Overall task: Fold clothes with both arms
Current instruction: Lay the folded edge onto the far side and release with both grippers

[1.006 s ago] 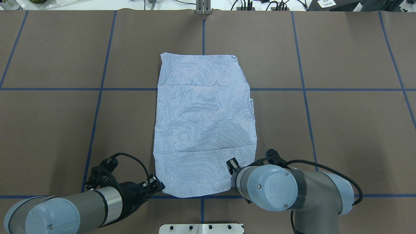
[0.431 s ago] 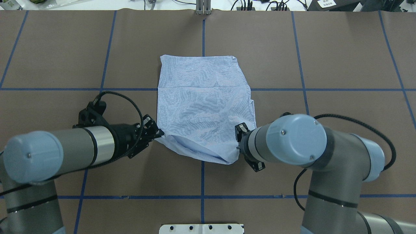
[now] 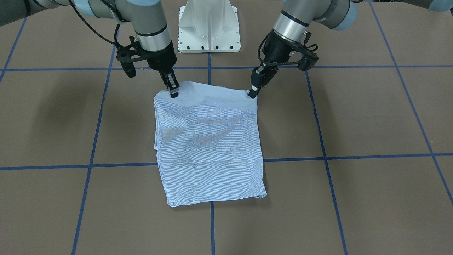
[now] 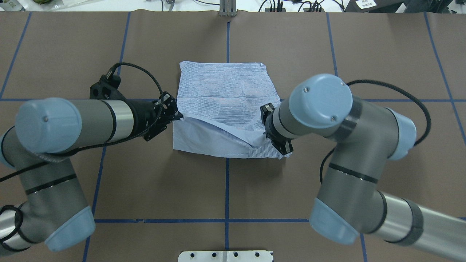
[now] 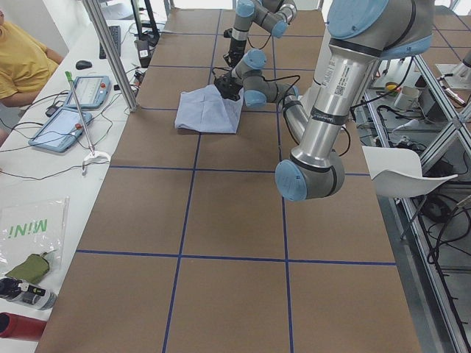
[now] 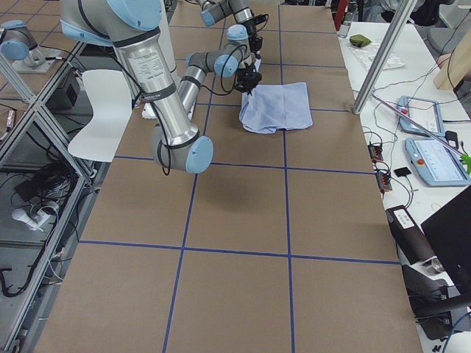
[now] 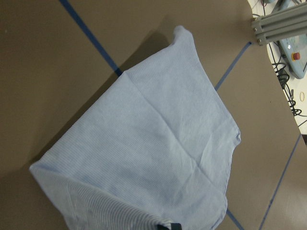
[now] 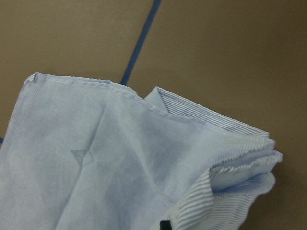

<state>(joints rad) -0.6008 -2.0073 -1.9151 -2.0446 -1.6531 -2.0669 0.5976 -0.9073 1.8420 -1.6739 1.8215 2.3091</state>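
The clothes are one light blue finely striped shirt (image 4: 225, 85), folded into a panel at the table's centre and also seen in the front-facing view (image 3: 208, 148). Its edge nearest the robot is lifted off the table and doubled back over the rest. My left gripper (image 4: 179, 116) is shut on that edge's left corner, which shows in the front-facing view under the left gripper (image 3: 252, 94). My right gripper (image 3: 173, 92) is shut on the other corner, where the layers bunch (image 8: 230, 167). In the overhead view my own wrist hides the right fingertips.
The table (image 4: 72, 163) is brown with a grid of blue tape lines (image 4: 226, 189). The white pedestal base (image 3: 208, 26) stands behind the arms. A side bench holds tablets (image 5: 62, 125), with a person in yellow (image 5: 22, 55) beside it. An aluminium post (image 4: 227, 9) stands at the far edge.
Both grippers have moved away from the robot with the shirt's near edge, lifting it and carrying it over the rest. The visible panel is shorter.
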